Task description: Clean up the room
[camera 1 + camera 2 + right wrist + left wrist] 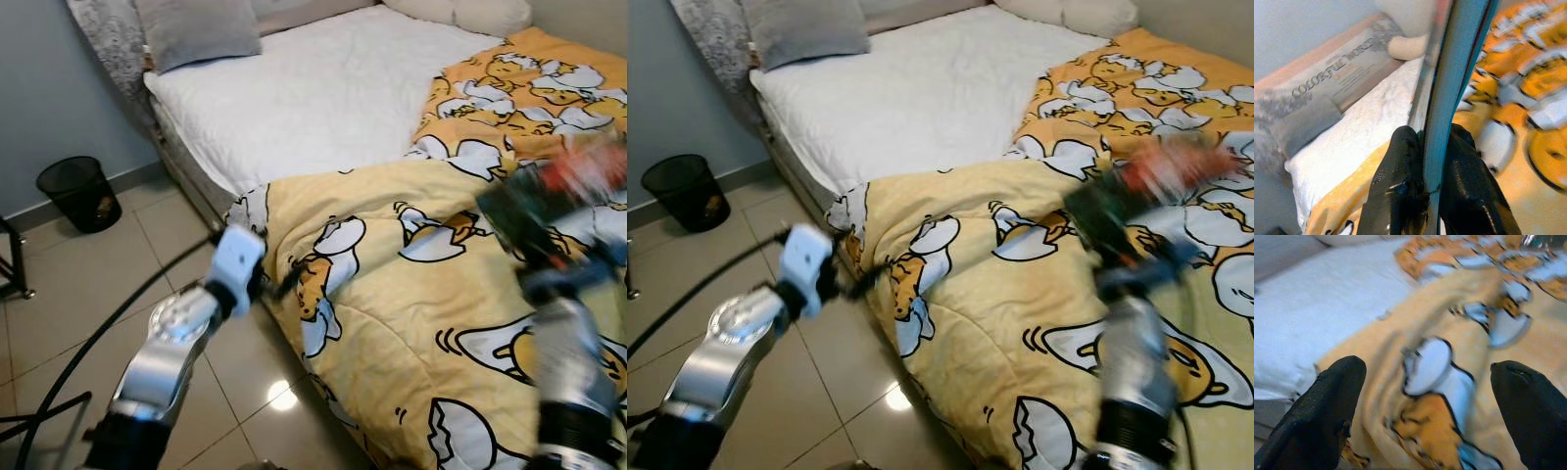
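A yellow quilt with a cartoon egg print covers the near half of the bed and hangs over its corner. My left gripper is open at that hanging corner, and in the left wrist view its fingers stand wide apart before the quilt. My right gripper is raised over the quilt and shut on a thin flat item. The item looks dark green and red but is blurred by motion. Its teal edge runs up between the fingers in the right wrist view.
The bare white mattress and a grey pillow lie at the bed's far end. A black mesh bin stands by the wall at the left. A black cable runs through the air from my left gripper back along the arm.
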Robot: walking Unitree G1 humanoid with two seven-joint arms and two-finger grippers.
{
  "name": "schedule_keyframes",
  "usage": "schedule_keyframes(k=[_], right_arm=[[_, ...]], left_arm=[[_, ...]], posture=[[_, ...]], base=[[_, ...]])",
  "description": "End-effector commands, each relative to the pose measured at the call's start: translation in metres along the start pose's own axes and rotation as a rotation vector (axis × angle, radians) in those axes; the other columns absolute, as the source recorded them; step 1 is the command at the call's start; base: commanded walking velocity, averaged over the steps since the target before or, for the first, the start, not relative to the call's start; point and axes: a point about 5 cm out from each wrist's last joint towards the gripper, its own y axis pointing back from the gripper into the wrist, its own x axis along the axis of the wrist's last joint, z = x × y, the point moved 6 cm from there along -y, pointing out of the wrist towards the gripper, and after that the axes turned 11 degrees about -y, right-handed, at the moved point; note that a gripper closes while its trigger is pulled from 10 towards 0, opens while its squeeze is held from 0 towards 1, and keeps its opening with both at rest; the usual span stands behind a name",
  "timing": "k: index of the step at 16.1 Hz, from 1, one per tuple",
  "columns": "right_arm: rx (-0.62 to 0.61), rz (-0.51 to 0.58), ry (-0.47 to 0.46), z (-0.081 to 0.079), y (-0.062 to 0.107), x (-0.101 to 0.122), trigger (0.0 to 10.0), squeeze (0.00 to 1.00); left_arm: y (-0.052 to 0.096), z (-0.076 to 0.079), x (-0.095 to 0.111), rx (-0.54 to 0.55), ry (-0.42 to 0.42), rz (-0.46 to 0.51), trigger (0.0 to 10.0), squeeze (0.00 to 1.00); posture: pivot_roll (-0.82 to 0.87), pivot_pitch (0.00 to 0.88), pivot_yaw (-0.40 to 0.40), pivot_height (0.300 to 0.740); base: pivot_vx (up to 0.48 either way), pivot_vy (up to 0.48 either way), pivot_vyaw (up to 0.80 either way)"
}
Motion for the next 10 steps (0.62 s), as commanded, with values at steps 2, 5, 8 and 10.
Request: schedule_keyframes(k=[2, 5, 8, 10], right_arm=[[-0.032, -0.012, 0.308, -0.024, 0.004, -0.020, 10.0, 0.00], [-0.148, -0.063, 0.400, -0.019, 0.022, -0.042, 10.0, 0.00], [-0.191, -0.097, 0.411, -0.011, 0.029, -0.051, 10.0, 0.00], [-0.258, -0.103, 0.394, -0.003, 0.033, -0.052, 10.0, 0.00]], left_arm=[[0.005, -0.016, -0.011, 0.100, 0.013, -0.057, 10.0, 0.59], [0.008, -0.018, -0.024, 0.152, 0.026, -0.104, 10.0, 0.03], [0.012, -0.016, -0.028, 0.168, 0.024, -0.111, 10.0, 0.00], [0.011, -0.019, -0.024, 0.200, 0.015, -0.090, 10.0, 0.00]], posture=[[-0.02, 0.000, 0.049, 0.740], [-0.01, 0.000, 0.031, 0.740], [-0.01, 0.000, 0.022, 0.740], [0.00, 0.000, 0.024, 0.740]], base=[[0.000, 0.000, -0.65], [0.000, 0.000, -0.80], [0.000, 0.000, -0.80], [0.000, 0.000, -0.80]])
